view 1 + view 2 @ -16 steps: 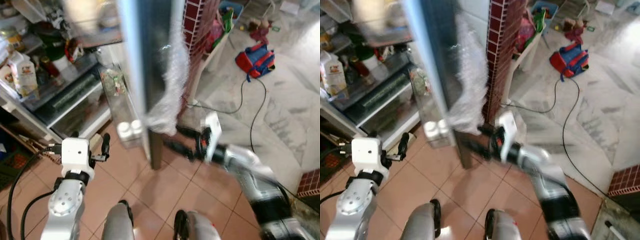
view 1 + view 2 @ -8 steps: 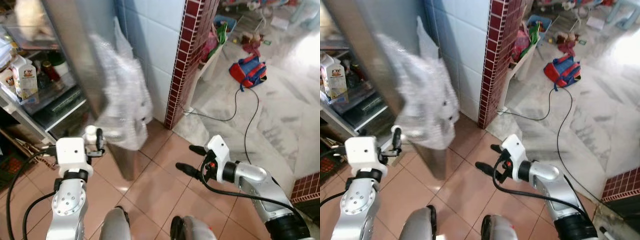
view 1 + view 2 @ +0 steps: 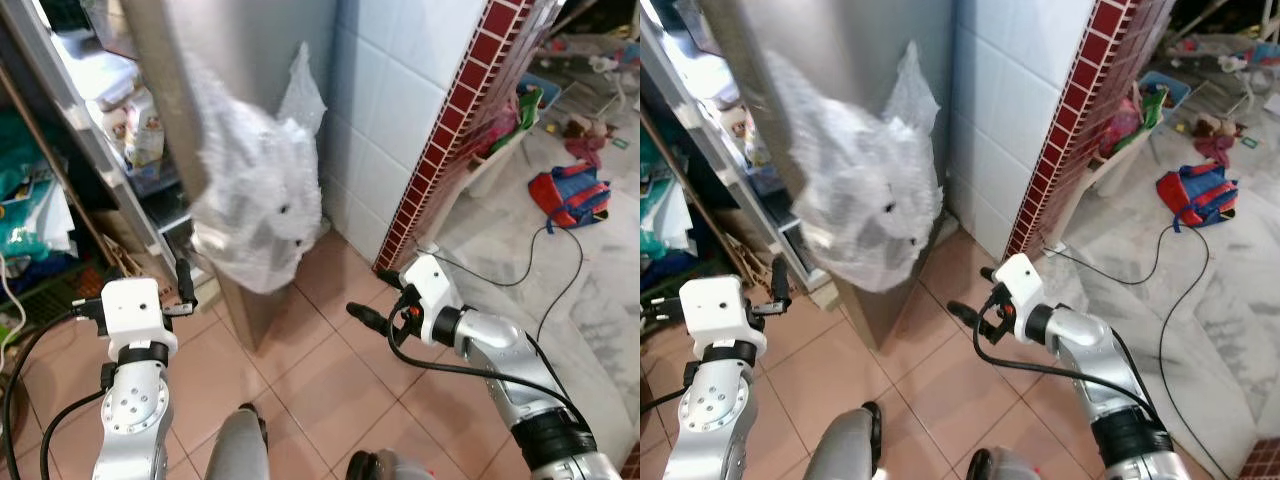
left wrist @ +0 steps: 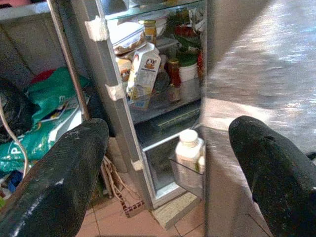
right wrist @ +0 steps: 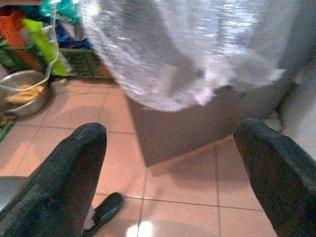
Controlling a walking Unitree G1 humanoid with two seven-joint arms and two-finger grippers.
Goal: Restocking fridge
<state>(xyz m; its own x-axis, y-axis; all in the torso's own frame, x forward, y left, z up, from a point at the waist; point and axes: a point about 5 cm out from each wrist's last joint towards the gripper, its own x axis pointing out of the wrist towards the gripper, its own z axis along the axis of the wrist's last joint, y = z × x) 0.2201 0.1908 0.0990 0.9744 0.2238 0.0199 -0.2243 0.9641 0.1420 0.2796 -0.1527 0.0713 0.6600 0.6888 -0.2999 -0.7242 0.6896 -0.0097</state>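
Observation:
The steel fridge door (image 3: 235,110) stands partly open, with a crumpled bubble-wrap bag (image 3: 258,215) hanging on its outer face. Past the door's edge the shelves (image 4: 163,94) hold a milk carton (image 4: 143,69), jars and tubs. A white bottle (image 4: 190,148) sits in the door's bottom rack. My left gripper (image 3: 150,290) is open, low in front of the gap and touching nothing. My right gripper (image 3: 368,294) is open too. It hovers over the floor to the right of the door's lower corner, facing the bubble wrap (image 5: 187,49).
A white-tiled wall with a red tile edge (image 3: 450,150) stands right of the fridge. A blue and red backpack (image 3: 568,196), a black cable (image 3: 545,255) and toys lie on the marble floor beyond. Green bags (image 4: 49,108) and a metal bowl (image 5: 24,96) sit left of the fridge.
The view has swung left. The door now covers more of the shelves than a second ago. My right gripper, then at the door's lower edge, has come away from it.

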